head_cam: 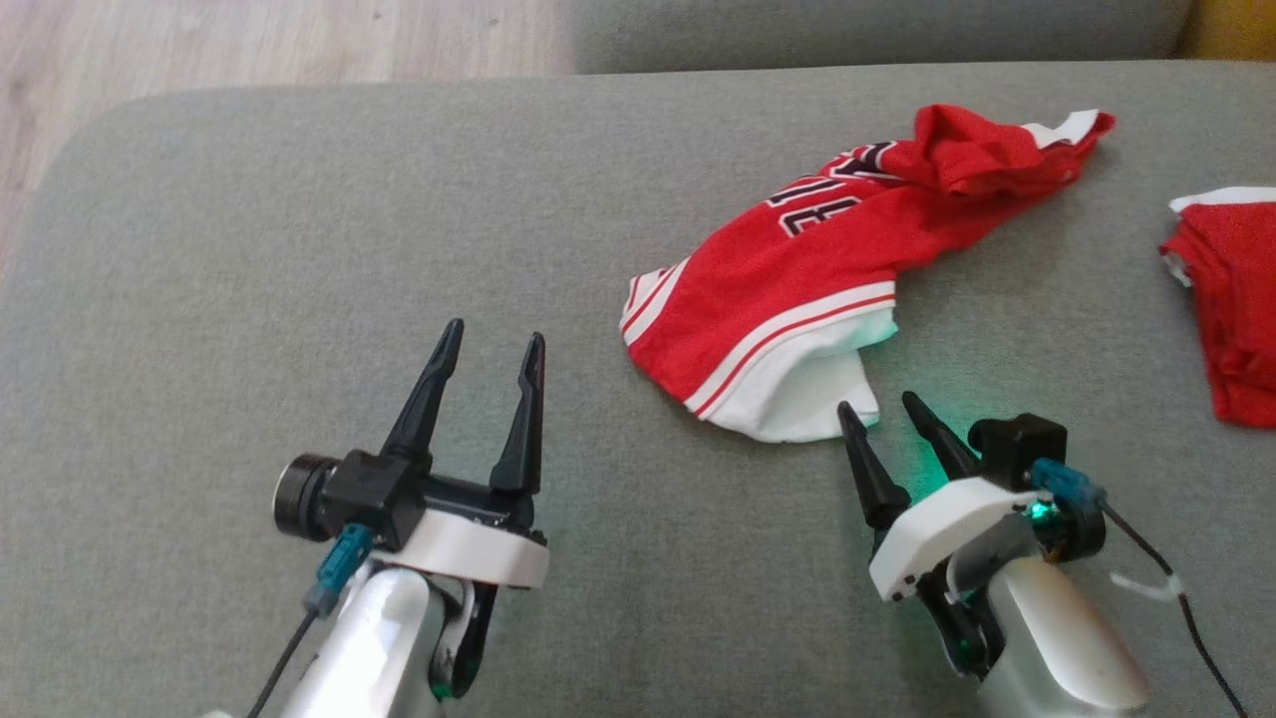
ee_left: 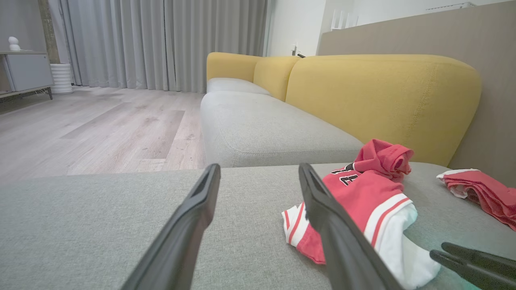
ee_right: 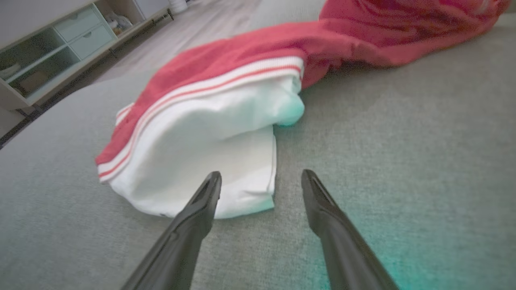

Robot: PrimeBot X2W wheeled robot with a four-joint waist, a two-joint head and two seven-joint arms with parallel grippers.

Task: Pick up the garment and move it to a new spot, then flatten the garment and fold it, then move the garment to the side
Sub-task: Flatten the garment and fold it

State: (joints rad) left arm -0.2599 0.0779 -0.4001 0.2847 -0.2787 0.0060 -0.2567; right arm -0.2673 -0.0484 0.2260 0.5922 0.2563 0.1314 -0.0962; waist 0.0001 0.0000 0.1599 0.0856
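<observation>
— Right gripper (head_cam: 877,402), jaws spread wide and holding nothing, points its dark fingers at the white hem of a red garment (head_cam: 797,269) on a grey sofa seat (head_cam: 299,249). Is it touching the cloth?

— Its tips sit just beside the hem. In the right wrist view one fingertip (ee_right: 207,193) overlaps the white edge, but whether it touches cannot be told. A green glow from the wrist tints the fabric nearby.

— And the left gripper (head_cam: 496,331)?

— Also fully open and empty, over bare cushion to the left of the garment and apart from it.

— How does the garment lie?

— Crumpled, stretched diagonally across the seat's right half. The white, striped hem is nearest the robot, black-and-white lettering partly shows in the middle, and the far end is bunched up toward a yellow backrest (ee_left: 379,92). A second red piece of clothing (head_cam: 1231,299) lies apart at the right edge. Pale wood floor (head_cam: 249,40) shows beyond the seat's rounded corner.
</observation>
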